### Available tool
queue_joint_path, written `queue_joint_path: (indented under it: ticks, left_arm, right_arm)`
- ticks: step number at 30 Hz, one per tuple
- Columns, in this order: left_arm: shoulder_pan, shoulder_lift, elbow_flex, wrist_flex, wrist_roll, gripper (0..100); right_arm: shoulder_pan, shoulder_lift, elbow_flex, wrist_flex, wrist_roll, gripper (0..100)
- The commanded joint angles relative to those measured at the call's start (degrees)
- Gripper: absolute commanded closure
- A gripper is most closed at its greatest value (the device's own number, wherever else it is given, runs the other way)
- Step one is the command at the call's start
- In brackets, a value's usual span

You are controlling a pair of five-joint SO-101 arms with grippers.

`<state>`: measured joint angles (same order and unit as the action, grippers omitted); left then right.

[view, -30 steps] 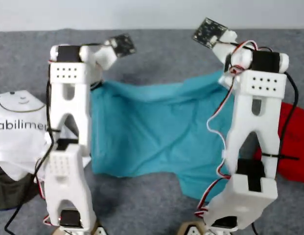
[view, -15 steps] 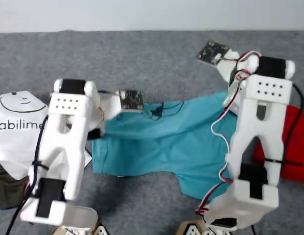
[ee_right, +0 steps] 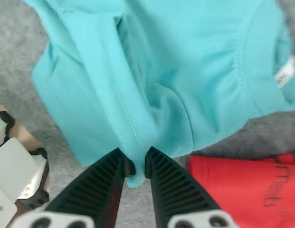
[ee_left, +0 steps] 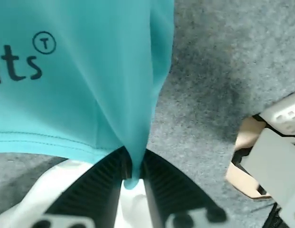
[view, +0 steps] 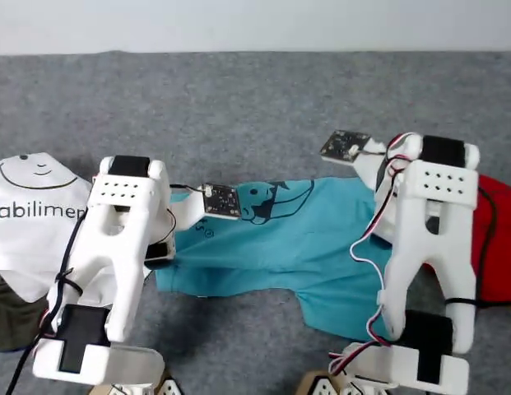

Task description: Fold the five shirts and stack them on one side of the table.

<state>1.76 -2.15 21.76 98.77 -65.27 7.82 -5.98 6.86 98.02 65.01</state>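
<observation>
A teal shirt (view: 280, 243) with dark print lies across the middle of the grey table, its far edge folded back toward the front. My left gripper (ee_left: 132, 172) is shut on a pinch of the teal shirt (ee_left: 90, 71) at its left side, and my right gripper (ee_right: 135, 170) is shut on the teal shirt (ee_right: 185, 71) near its collar. In the high view the left arm (view: 115, 247) stands over the shirt's left end, the right arm (view: 428, 239) over its right end. A red shirt (view: 490, 247) lies at the right; the red shirt (ee_right: 237, 190) sits just past the right gripper.
A white printed shirt (view: 33, 218) lies at the left edge over a dark garment (view: 12, 325). Bare grey table (view: 239, 107) stretches behind the teal shirt. The arms' bases (view: 337, 383) stand at the front edge.
Both arms have drawn back toward the front, pulling the teal shirt's far edge over itself. The shirt now shows its printed side and covers less depth.
</observation>
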Motion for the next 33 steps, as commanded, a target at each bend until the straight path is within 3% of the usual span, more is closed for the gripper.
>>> queue_joint_path:
  ticks: [1,5,8,11,16,22,29,33]
  left_arm:
    - [0.09,-2.46,0.66,-0.44,-0.62,99]
    - [0.0,-2.99,0.57,0.0,-0.44,99]
    - [-0.09,-3.08,-0.66,1.58,-0.09,96]
    - [-1.49,-4.4,-3.03,1.67,4.92,92]
    - [-4.22,-10.55,-6.11,1.67,6.59,85]
    - [-4.31,-14.77,-6.64,0.62,6.77,85]
    - [-3.08,-6.95,-6.73,-15.12,28.48,95]
    - [-0.97,2.29,-6.9,-20.48,36.84,99]
  right_arm:
    - [2.24,-2.86,0.09,-0.57,0.79,98.7]
    - [4.09,-3.12,-0.09,0.31,0.79,97.3]
    - [5.41,-5.49,-2.2,4.35,0.7,85.9]
    - [6.73,-9.45,-5.19,4.7,-0.18,75.8]
    - [6.02,-12.62,-6.86,4.7,-0.09,75.7]
    - [3.82,-9.36,-6.51,-0.75,-0.62,76.2]
    - [-3.47,5.14,-6.86,-17.27,-10.55,99.5]
    - [-6.37,14.2,-6.86,-24.92,-15.82,98.9]
